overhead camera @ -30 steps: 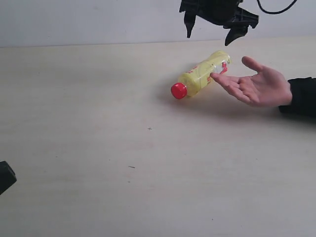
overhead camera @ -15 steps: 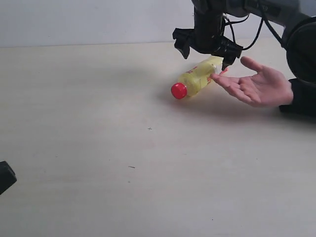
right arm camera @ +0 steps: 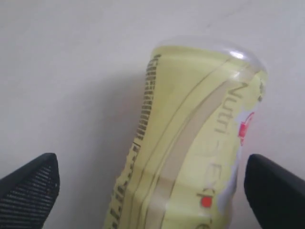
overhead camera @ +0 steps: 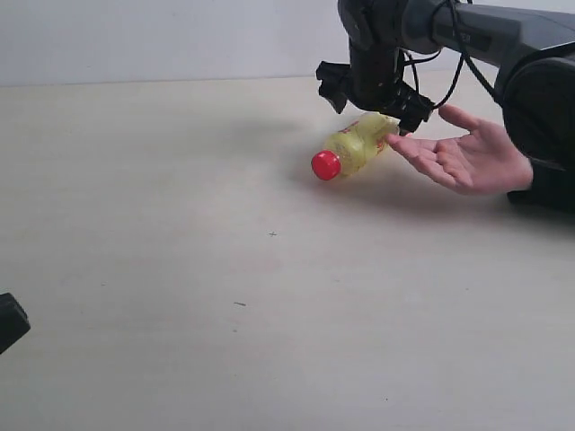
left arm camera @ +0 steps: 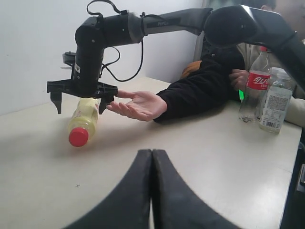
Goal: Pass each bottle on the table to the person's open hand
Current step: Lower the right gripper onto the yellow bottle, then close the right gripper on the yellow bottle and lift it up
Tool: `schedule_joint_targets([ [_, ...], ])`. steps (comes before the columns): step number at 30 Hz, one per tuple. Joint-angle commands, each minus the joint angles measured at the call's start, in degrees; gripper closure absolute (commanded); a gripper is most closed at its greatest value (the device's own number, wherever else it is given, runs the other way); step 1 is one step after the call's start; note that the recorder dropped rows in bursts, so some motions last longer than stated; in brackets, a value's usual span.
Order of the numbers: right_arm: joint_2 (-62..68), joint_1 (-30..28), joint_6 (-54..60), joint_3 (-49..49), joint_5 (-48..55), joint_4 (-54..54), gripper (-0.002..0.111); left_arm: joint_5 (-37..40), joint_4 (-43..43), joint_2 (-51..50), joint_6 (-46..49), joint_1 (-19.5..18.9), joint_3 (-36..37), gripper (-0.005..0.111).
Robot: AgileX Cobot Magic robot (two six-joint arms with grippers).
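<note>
The yellow bottle [overhead camera: 358, 145] with its red cap [overhead camera: 325, 164] lies on its side on the beige table [overhead camera: 180, 269]. My right gripper [overhead camera: 370, 108] is open and straddles the bottle's rear half, one finger on each side; the wrist view shows the yellow bottle [right arm camera: 190, 143] between the fingertips [right arm camera: 33, 183]. The person's open hand [overhead camera: 467, 157] rests palm up just right of the bottle, its fingertips near it. My left gripper [left arm camera: 152, 153] is shut and empty, far from the yellow bottle [left arm camera: 84, 121].
A clear bottle with red label and cap [left arm camera: 252, 86] and a clear pale-labelled bottle [left arm camera: 272, 102] stand upright at the table's far end beside the seated person. A black part of my left arm [overhead camera: 9, 321] pokes in at the lower left.
My right gripper has come down from above the table and now straddles the yellow bottle. Bottle and hand have stayed in place.
</note>
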State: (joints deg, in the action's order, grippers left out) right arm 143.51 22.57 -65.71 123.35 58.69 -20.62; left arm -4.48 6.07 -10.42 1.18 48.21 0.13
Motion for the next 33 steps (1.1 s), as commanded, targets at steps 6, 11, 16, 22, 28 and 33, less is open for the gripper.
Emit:
schedule_joint_targets([
  [6, 1.78, 0.13, 0.06, 0.37, -1.88, -1.99, 0.004, -0.26, 0.29, 0.36, 0.02, -0.17, -0.13, 0.107],
  [11, 1.89, 0.13, 1.58, 0.37, -3.04, -2.70, 0.004, -0.26, 0.29, 0.36, 0.02, -0.17, -0.13, 0.107],
  [16, 1.89, 0.13, 3.19, 0.37, -4.23, -1.96, 0.010, -0.26, 0.29, 0.36, 0.02, -0.17, -0.13, 0.107],
  [22, 1.89, 0.13, 3.19, 0.37, -3.81, -1.86, 0.056, -0.26, 0.29, 0.36, 0.02, -0.17, -0.13, 0.107],
  [28, 1.89, 0.13, 5.12, 0.37, -2.78, -1.86, 0.108, -0.26, 0.29, 0.36, 0.02, -0.17, -0.13, 0.107],
  [33, 1.63, 0.13, 5.27, 0.37, -3.37, -1.86, 0.108, -0.26, 0.29, 0.36, 0.02, -0.17, -0.13, 0.107],
])
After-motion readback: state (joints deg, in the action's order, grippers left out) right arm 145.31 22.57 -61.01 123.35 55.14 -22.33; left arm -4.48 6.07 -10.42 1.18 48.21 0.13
